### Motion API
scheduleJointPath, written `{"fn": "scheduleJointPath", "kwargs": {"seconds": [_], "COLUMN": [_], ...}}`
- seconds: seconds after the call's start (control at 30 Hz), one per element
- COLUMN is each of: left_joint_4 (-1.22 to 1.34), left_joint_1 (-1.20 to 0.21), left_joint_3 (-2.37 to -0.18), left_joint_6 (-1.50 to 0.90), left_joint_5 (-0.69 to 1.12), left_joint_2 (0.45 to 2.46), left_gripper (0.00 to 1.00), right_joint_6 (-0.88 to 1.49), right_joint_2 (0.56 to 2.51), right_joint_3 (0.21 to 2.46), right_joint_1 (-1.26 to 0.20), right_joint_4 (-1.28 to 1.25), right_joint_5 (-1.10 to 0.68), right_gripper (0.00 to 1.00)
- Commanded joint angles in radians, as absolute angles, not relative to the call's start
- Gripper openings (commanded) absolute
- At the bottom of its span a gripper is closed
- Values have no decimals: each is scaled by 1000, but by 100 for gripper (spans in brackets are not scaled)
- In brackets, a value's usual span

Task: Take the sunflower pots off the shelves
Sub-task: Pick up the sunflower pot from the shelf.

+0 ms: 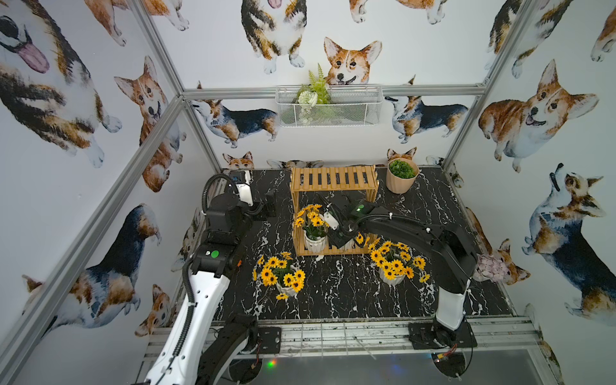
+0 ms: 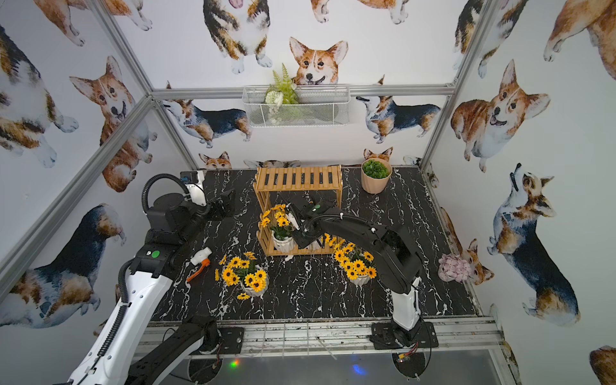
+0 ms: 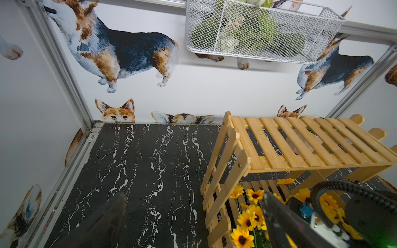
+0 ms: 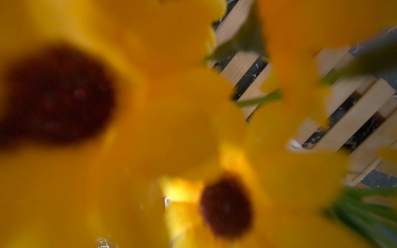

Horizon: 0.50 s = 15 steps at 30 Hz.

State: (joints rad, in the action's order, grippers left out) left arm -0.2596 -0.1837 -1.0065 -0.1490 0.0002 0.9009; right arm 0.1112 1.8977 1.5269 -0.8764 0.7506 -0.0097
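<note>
Right gripper (image 1: 340, 237): you can't see the jaws. They're buried in the blooms of the right shelf pot (image 1: 359, 238) on the lower tier of the shelves (image 1: 333, 180), so I cannot tell if they're clamped on it or released. Your right wrist view is only blurred yellow petals and dark centres right at the lens, with lower-tier slats behind. The wrist pitches down into the front of the lower tier. The forearm runs back toward the near right to a raised elbow, and the upper link drops to the base on the near rail. There's a green light (image 1: 359, 207) on the wrist housing.

Left gripper (image 2: 226, 200): jaws are spread, nothing between them. Your left wrist view shows both fingers (image 3: 279, 221) dark and blurred, with bare table (image 3: 150, 171) between. The gripper hangs over the far left of the table, left of the shelves and apart from them. The arm is folded, elbow high toward the camera. There's a green round sticker (image 1: 214, 254) on its upper link.

Pots: the left shelf pot (image 1: 315, 242) stands upright on the lower tier, just beside the right gripper. The near-left pot (image 1: 287, 289) and near-right pot (image 1: 391, 279) stand on the table in front of the shelves, the latter close to your right arm.
</note>
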Motion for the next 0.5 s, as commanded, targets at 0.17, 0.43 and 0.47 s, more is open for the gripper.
{"fn": "scheduleJointPath", "kwargs": {"seconds": [0.17, 0.43, 0.47], "left_joint_4": [-231, -230, -232], "left_joint_1": [-183, -183, -183], "left_joint_3": [-999, -999, -998], "left_joint_6": [-140, -140, -139], "left_joint_5": [-20, -24, -24], "left_joint_2": [891, 887, 887], "left_gripper": [100, 100, 100], "right_joint_6": [91, 80, 78], "right_joint_2": [1909, 1908, 1908], "right_joint_3": [1535, 1539, 1539], "right_joint_1": [-877, -877, -877], "right_joint_4": [777, 787, 787], "right_joint_5": [-16, -9, -10], "right_gripper": [33, 19, 17]}}
